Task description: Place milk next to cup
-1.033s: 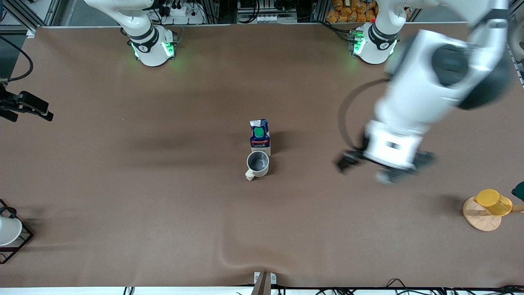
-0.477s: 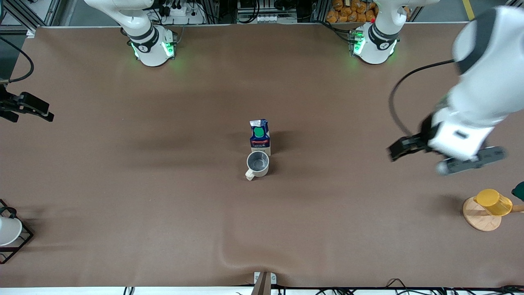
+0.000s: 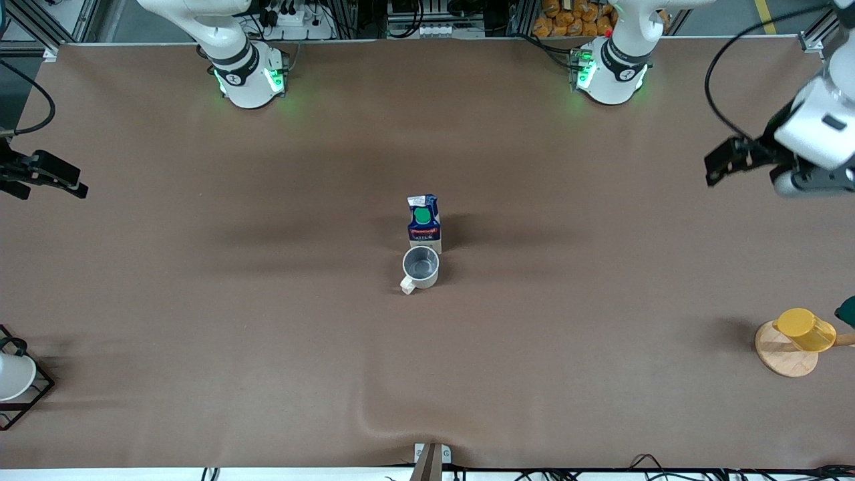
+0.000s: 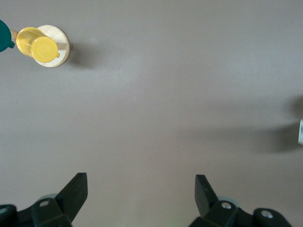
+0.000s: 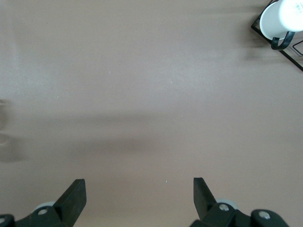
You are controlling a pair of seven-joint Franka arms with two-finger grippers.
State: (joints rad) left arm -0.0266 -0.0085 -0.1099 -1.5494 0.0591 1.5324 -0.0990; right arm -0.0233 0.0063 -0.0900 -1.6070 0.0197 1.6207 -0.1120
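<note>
The milk [image 3: 423, 220], a dark blue carton with a green cap, stands upright mid-table. The cup [image 3: 421, 266], cream with a grey inside, stands right beside it, nearer to the front camera, with its handle toward that camera. I cannot tell whether they touch. My left gripper [image 3: 758, 175] is open and empty, up over bare table at the left arm's end; its wrist view shows the open gripper [image 4: 140, 187] holding nothing. My right gripper [image 3: 50, 192] waits open and empty over the right arm's end, and shows open in its wrist view [image 5: 139, 189].
A yellow cup [image 3: 805, 329] lies on a round wooden stand [image 3: 778, 357] at the left arm's end, also in the left wrist view [image 4: 42, 45]. A white cup [image 3: 12, 374] sits in a black wire rack at the right arm's end, also in the right wrist view [image 5: 281, 19].
My left arm has swung away from the middle of the table toward its own end and toward its base. The milk, the cup and the right arm have not moved.
</note>
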